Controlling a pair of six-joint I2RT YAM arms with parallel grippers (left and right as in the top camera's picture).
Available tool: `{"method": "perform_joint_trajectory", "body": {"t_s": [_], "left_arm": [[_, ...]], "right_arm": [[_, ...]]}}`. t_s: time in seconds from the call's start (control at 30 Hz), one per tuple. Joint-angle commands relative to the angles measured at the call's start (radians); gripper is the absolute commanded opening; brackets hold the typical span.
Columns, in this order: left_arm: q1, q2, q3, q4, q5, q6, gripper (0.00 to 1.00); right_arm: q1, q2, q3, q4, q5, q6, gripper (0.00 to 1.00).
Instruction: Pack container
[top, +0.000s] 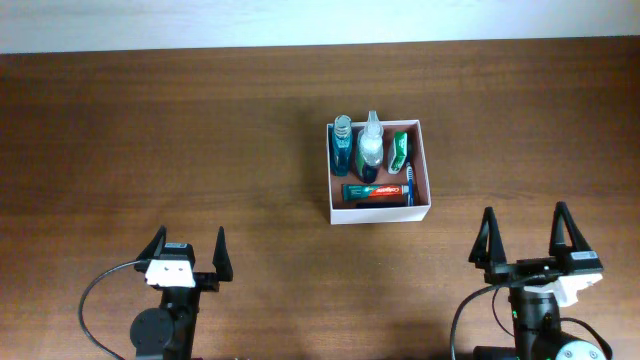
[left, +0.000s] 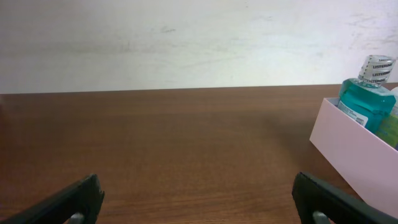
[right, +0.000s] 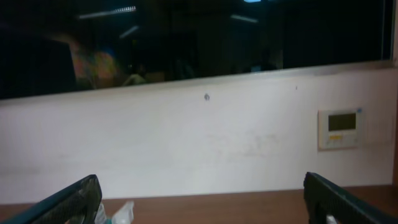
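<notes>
The container (top: 378, 213) is a square white box with a reddish-brown inside, at the table's middle right. In it stand a blue mouthwash bottle (top: 342, 145) and a clear bottle (top: 371, 143). A green packet (top: 399, 150), a blue toothbrush (top: 408, 180) and a toothpaste tube (top: 376, 192) lie in it. My left gripper (top: 188, 251) is open and empty at the front left. My right gripper (top: 527, 237) is open and empty at the front right. The left wrist view shows the box wall (left: 351, 152) and the mouthwash bottle (left: 367, 99) at its right edge.
The brown wooden table (top: 160, 140) runs to a white wall at the back. The right wrist view shows that wall, a dark window and a wall panel (right: 341, 127), with a bottle top (right: 121, 213) at the lower left.
</notes>
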Motion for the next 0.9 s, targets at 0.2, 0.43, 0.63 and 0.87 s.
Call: {"method": "perform_joint_trajectory", "body": {"t_s": [0.2,0.43,0.63,0.87], "left_arm": [[0.006,-0.010,-0.002,-0.006,0.014,-0.006,0.99],[0.006,-0.010,-0.002,-0.006,0.014,-0.006,0.99],[0.006,-0.010,-0.002,-0.006,0.014,-0.006,0.99],[0.006,-0.010,-0.002,-0.006,0.014,-0.006,0.99]], "right_arm": [[0.011,-0.011,-0.060,0.007,-0.001,-0.007,0.99],[0.011,-0.011,-0.142,0.011,-0.001,-0.007,0.99],[0.011,-0.011,-0.206,0.011,0.020,-0.007,0.99],[0.011,-0.011,-0.254,0.010,0.026,-0.007,0.99]]}}
